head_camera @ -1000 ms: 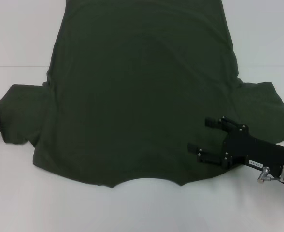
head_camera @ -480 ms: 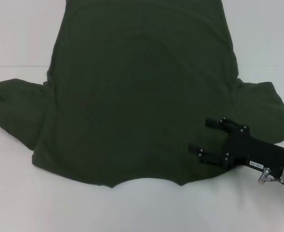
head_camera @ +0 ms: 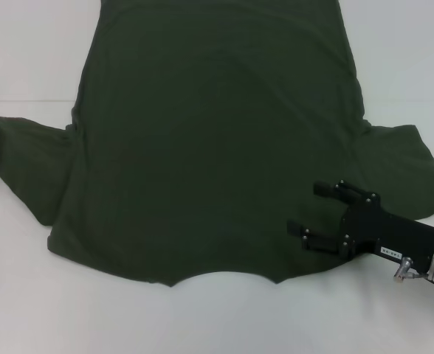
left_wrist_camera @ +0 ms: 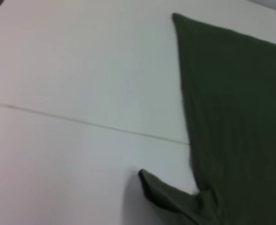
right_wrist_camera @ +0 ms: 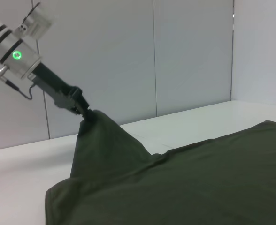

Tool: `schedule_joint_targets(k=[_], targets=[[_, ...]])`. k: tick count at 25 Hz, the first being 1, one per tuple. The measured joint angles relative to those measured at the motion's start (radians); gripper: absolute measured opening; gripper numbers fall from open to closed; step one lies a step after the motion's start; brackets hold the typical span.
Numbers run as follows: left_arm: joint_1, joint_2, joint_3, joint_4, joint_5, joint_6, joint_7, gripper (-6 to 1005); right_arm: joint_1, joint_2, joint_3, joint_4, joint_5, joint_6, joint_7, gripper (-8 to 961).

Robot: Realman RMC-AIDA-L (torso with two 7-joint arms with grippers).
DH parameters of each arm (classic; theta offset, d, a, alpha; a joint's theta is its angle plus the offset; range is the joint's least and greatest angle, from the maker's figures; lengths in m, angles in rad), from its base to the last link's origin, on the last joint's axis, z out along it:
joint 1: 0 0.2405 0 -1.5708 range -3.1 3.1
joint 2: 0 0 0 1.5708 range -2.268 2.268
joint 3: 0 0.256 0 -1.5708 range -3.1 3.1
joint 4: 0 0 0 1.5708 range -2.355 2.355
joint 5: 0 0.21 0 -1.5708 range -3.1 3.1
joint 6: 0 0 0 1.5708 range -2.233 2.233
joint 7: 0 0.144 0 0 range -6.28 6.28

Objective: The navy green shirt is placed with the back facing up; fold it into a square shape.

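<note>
At the far left, the left pincer [right_wrist_camera: 83, 111] is clamped on the tip of the left sleeve [head_camera: 25, 158] and holds it raised off the white surface [head_camera: 25, 295]. The right wrist view shows the cloth hanging from it in a steep tent. In the head view only a dark speck of this pincer shows at the left edge.

The navy green shirt [head_camera: 217, 147] lies spread flat across the middle of the surface, its collar dip at the near edge and its hem running away at the far side. The body looks smooth, with only faint creases.

At the right, the right pincer [head_camera: 309, 208] lies low over the near right part of the shirt, beside the right sleeve [head_camera: 409, 166]. Its two fingers [head_camera: 305, 230] are spread apart and grip nothing.

The step in hand appears to be folding the left sleeve inward over the body. To do it well, the left pincer should carry the sleeve tip rightward in a low arc, keeping the cloth taut enough that the fold line falls straight along the side seam. It should let go only once the sleeve lies flat. The right pincer would help by pressing the body down so the shirt does not drag sideways.
</note>
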Motion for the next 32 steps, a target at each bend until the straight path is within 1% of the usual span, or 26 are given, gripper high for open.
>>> schedule_joint_targets(k=[4, 9, 13, 18, 21, 23, 26, 32], targets=[[-0.034, 0.0, 0.024, 0.037, 0.034, 0.032, -0.022, 37, 0.0, 0.0, -0.005, 0.0, 0.0, 0.0, 0.0, 927], [-0.068, -0.014, 0.098, 0.079, 0.078, 0.034, -0.062, 38, -0.001, 0.0, -0.008, 0.0, 0.0, 0.0, 0.002, 928], [-0.087, -0.021, 0.104, 0.081, 0.081, 0.032, -0.064, 39, -0.002, 0.001, -0.009, 0.001, 0.0, 0.0, 0.005, 928], [-0.108, -0.016, 0.108, 0.085, 0.093, 0.034, -0.071, 44, -0.003, 0.001, -0.01, 0.001, 0.0, 0.0, 0.007, 928], [-0.109, -0.023, 0.125, 0.091, 0.094, 0.041, -0.072, 47, -0.002, 0.001, -0.011, 0.001, 0.0, 0.0, 0.007, 928], [-0.11, -0.032, 0.144, 0.092, 0.094, 0.043, -0.072, 50, -0.002, 0.0, -0.011, 0.001, 0.0, 0.0, 0.007, 928], [-0.115, -0.058, 0.17, 0.097, 0.094, 0.042, -0.072, 53, -0.002, 0.0, -0.01, 0.002, 0.0, -0.001, 0.006, 927], [-0.118, -0.142, 0.24, 0.088, 0.1, -0.013, -0.074, 59, -0.002, 0.001, -0.003, 0.002, 0.0, -0.001, 0.005, 927]])
